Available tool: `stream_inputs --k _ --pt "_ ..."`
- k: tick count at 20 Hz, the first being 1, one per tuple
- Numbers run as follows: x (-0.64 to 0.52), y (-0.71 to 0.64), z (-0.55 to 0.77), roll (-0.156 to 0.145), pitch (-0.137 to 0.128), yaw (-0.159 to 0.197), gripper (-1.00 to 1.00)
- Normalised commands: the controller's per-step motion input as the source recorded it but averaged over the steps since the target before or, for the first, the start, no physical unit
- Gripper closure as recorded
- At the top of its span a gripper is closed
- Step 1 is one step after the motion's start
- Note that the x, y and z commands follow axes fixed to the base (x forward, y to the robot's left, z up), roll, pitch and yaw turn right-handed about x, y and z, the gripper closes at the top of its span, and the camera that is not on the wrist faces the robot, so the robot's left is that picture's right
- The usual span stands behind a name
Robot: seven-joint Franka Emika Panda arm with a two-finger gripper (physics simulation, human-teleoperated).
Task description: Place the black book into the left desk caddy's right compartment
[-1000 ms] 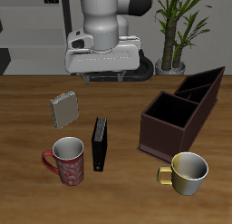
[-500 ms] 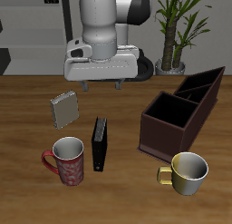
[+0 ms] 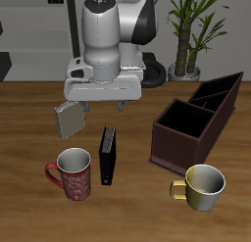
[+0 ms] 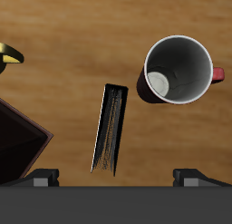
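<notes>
The black book stands on its edge on the wooden table, between the red mug and the left desk caddy. In the wrist view the black book shows its page edge from above, with a corner of the caddy beside it. My gripper hangs open and empty above the table, behind and above the book. Its two fingertips show far apart in the wrist view. The caddy is dark brown with inner dividers.
A small grey book stands behind the red mug, partly under my gripper's body. A yellow-handled metal mug sits near the table's front edge, before the caddy. A potted plant stands at the back.
My gripper has moved down and toward the table's front, closer to the black book. Nothing on the table has moved.
</notes>
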Motion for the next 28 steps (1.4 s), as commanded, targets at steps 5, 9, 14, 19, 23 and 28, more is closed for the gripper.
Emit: stream_inputs --k 5,9,14,19,23,28 --pt "0.03 -0.05 -0.32 -0.018 -0.003 -0.005 -1.0" --pt "0.05 0.06 -0.43 -0.003 0.036 -0.028 -1.0" --pt "0.11 0.08 -0.48 0.013 0.062 0.011 -1.0" --pt "0.08 -0.04 -0.41 0.008 0.067 -0.012 -1.0" --pt "-0.02 0.04 -0.21 0.012 0.022 -0.021 1.0" --pt "-0.11 0.1 0.05 0.033 -0.016 -0.003 1.0"
